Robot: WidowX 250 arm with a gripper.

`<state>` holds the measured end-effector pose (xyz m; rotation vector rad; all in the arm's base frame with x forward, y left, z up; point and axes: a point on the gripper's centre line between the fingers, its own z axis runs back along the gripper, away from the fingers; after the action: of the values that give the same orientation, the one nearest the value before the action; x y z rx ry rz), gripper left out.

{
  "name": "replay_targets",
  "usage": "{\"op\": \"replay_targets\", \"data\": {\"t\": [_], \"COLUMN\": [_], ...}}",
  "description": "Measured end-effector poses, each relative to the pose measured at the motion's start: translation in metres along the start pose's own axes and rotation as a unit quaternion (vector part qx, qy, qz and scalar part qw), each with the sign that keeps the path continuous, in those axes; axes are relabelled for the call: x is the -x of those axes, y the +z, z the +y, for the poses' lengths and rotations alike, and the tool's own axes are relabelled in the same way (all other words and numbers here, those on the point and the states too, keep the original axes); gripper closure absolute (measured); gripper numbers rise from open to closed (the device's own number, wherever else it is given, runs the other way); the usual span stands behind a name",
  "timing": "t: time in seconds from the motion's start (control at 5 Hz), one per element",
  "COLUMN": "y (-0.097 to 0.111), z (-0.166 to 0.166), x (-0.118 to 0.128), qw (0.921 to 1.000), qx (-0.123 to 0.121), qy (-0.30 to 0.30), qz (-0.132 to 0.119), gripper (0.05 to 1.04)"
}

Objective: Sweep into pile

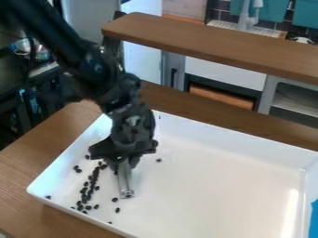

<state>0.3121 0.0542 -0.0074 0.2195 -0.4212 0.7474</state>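
Note:
My black gripper point(123, 160) hangs over the left part of the white tray point(211, 186), shut on a silver-grey tool point(125, 180). The tool points down, with its lower end close to the tray floor. Small black beans point(92, 188) lie left of the tool in a narrow, uneven band. A few loose beans point(77, 169) are farther left, and others point(115, 200) lie just below the tool's end. One bean point(159, 160) sits by itself right of the gripper. The upper part of the tool is hidden by the gripper.
Raised tray walls surround the work area, and the tray rests on a brown wooden table point(22, 162). Behind it runs a raised wooden shelf point(217, 42). Something blue point(314, 218) stands at the tray's right edge.

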Motion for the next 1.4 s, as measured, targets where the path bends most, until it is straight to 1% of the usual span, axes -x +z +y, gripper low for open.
{"op": "replay_targets", "data": {"t": [0.2,0.4,0.6,0.8,1.0,1.2,1.4], "y": [0.001,0.0,0.008,0.037,0.073,0.08,0.065], "z": [0.011,0.024,0.036,0.016,-0.034,-0.069,-0.106], "x": [0.005,0.004,0.007,-0.001,-0.018,-0.02,-0.007], "qw": [0.9997,0.9995,0.9987,0.9964,0.992,0.9894,0.9888], "qx": [-0.006,-0.02,-0.036,-0.008,0.023,0.026,-0.006], "qy": [0.018,0.021,0.036,0.072,0.108,0.131,0.142], "qz": [-0.016,-0.011,0.009,0.044,0.06,0.058,0.044], "gripper": [0.71,0.71,0.71,0.71,0.71,0.71,0.71]}}
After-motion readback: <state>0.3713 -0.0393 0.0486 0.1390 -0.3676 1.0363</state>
